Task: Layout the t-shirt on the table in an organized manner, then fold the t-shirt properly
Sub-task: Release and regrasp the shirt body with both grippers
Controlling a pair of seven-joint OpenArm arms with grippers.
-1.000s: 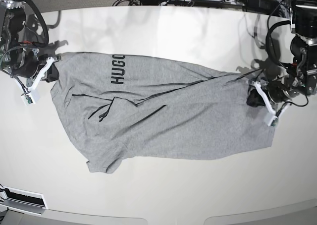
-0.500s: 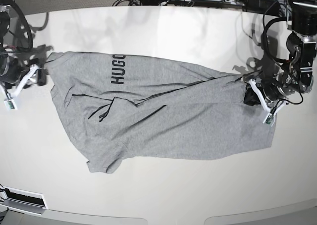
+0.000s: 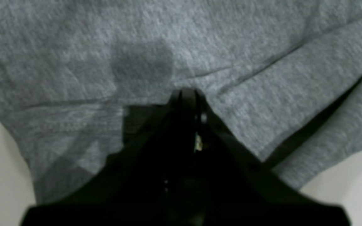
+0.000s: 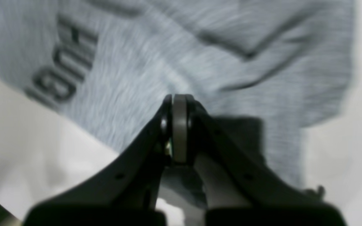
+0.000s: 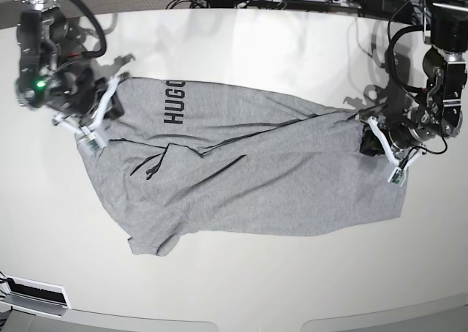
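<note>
The right gripper (image 5: 117, 107), on a black arm with white plastic jaw brackets, is reaching in low from the table's far corner and hovering over the shirt's end beside the lettering. In its wrist view the black fingers (image 4: 179, 125) are pressing flat together with nothing between them. The left gripper (image 5: 374, 142) is leaning in from the opposite side, its arm bending down from above, with its tips sitting on the shirt's other end. Its jaws are also pressing together; whether cloth is pinched between them I cannot tell, as the tips are merely resting against the fabric in the wrist view.

The heather-grey short-sleeved cotton t-shirt (image 5: 241, 171) is lying spread lengthwise across the middle of the large glossy off-white table (image 5: 241, 288). Its knit is looking soft and mottled, with a stitched hem (image 3: 52, 125) showing near the left gripper. Black block lettering (image 5: 174, 102) is running inward from the far edge. Several creases and dark fold lines are crossing the cloth, and one corner is trailing toward the near edge.
</note>
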